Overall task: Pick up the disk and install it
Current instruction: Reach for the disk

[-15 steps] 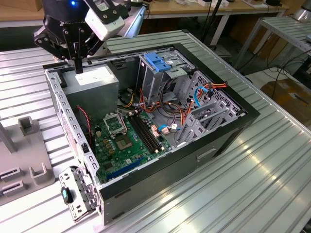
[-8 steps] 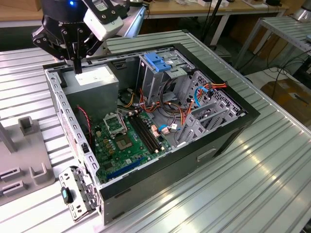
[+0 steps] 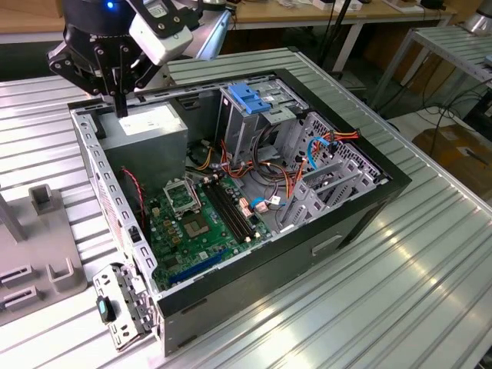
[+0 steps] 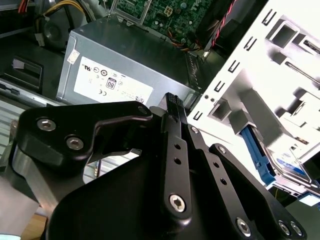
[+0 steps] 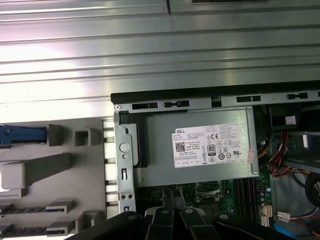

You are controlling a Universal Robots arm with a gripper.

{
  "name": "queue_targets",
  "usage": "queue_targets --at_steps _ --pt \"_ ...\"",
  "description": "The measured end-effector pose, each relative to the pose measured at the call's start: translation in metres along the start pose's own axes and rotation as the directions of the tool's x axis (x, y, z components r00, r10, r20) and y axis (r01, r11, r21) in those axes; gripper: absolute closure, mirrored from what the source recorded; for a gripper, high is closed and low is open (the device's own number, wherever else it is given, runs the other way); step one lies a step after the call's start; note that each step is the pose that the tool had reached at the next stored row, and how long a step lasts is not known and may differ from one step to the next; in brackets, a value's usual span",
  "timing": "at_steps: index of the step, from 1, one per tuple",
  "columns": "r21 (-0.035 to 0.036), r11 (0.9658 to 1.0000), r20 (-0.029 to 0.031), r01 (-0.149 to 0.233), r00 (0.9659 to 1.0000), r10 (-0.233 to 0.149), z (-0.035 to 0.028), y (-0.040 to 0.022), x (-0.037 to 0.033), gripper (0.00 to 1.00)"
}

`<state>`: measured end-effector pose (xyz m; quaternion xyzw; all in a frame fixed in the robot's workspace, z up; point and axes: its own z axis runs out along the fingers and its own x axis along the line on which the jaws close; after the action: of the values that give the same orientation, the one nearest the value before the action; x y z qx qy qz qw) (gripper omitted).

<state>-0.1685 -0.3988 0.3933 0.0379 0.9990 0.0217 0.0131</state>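
**Item:** disk.
**Location:** outside the computer case, just past its slotted wall, lodged against a grey fixture. A blue rail ran along one edge.
**Handling (judged):** rigid metal, moderately heavy, smooth-faced and shock-sensitive. Best gripped across the railed edges, clear of the label.
**Tool:** gripper at 11 o'clock in the exterior view, over the power supply. Its fingers were closed together and held nothing.

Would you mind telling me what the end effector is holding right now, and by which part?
Nothing is held; the end effector is shut and empty above the power supply, apart from the disk.
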Motion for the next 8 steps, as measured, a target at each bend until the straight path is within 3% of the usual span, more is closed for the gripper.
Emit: queue_targets --at_steps 8 --pt "0.0000 1.0000 0.0000 0.000 1.0000 0.000 -0.0001 -0.0001 0.0019 0.89"
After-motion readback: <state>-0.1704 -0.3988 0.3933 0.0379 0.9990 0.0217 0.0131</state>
